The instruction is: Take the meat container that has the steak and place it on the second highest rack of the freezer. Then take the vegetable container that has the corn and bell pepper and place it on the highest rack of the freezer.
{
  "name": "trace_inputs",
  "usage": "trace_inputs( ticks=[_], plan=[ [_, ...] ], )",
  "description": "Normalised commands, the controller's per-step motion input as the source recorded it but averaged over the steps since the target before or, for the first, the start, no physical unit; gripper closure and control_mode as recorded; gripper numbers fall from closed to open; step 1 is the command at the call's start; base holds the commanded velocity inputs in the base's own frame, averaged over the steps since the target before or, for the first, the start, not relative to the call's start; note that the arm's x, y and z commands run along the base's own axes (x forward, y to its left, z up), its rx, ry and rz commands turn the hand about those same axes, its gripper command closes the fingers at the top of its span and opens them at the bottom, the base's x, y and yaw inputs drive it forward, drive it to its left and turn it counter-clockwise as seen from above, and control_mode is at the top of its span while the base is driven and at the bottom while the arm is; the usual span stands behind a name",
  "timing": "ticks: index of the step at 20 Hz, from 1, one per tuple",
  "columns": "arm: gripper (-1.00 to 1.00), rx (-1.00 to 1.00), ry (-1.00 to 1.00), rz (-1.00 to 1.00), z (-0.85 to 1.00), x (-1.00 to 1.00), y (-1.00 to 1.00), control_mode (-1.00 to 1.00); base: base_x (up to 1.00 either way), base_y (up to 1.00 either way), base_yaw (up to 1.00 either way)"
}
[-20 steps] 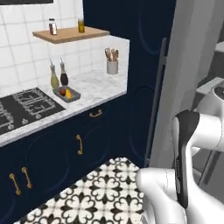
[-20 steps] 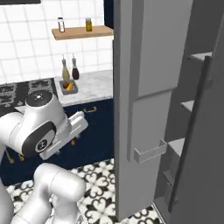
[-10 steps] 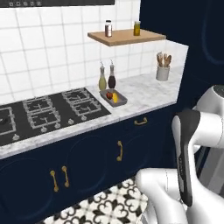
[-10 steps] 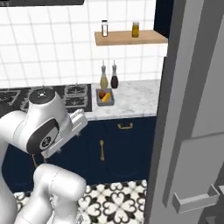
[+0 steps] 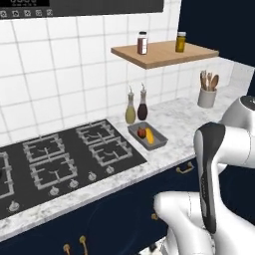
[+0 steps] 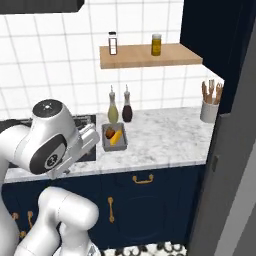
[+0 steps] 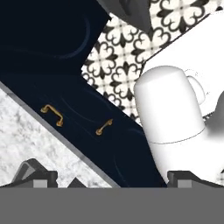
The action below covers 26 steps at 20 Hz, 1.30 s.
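The vegetable container (image 5: 148,135) is a shallow grey tray on the marble counter, right of the stove. It holds the red bell pepper (image 5: 142,132) and the yellow corn (image 5: 150,137). It shows too in the right base view, as the vegetable container (image 6: 114,137) with the bell pepper (image 6: 109,133) and corn (image 6: 117,137). The freezer door (image 6: 235,170) stands as a grey slab at the right edge. The meat container, the steak and both racks are out of view. My gripper (image 7: 111,180) is open and holds nothing, looking down at navy cabinet fronts and patterned floor.
Two bottles (image 6: 120,105) stand behind the tray against the tiled wall. A wooden shelf (image 6: 150,55) with two jars hangs above. A utensil holder (image 6: 209,111) sits at the counter's right end. The gas stove (image 5: 64,159) lies left of the tray.
The whole scene has shifted: the base has moved from the freezer toward the counter, so stove and tray now sit nearer the middle. The gripper has stayed open.
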Motion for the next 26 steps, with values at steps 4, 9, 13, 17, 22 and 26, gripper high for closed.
trace_inputs(
  ticks=[4, 9, 13, 17, 22, 26],
  plan=[
    [-1.00, 0.00, 0.00, 0.00, 0.00, 0.00, 0.00, 1.00, 1.00, -0.16, -0.01],
    [-1.00, 0.00, 0.00, 0.07, -0.24, 0.40, -0.11, -1.00, 0.60, -0.14, 0.01],
    [-1.00, -0.04, 0.04, 0.33, -0.96, 1.00, -0.35, -1.00, 0.00, 0.00, 0.00],
    [-1.00, -0.07, -0.02, 0.44, -0.78, 1.00, -0.08, -1.00, 0.00, 0.00, 0.00],
    [-1.00, -0.03, 0.08, 0.38, -0.53, 1.00, -0.03, -1.00, 0.00, 0.00, 0.00],
    [-1.00, 0.00, 0.30, 0.36, -0.39, 1.00, -0.03, -1.00, 0.00, 0.00, 0.00]
  ],
)
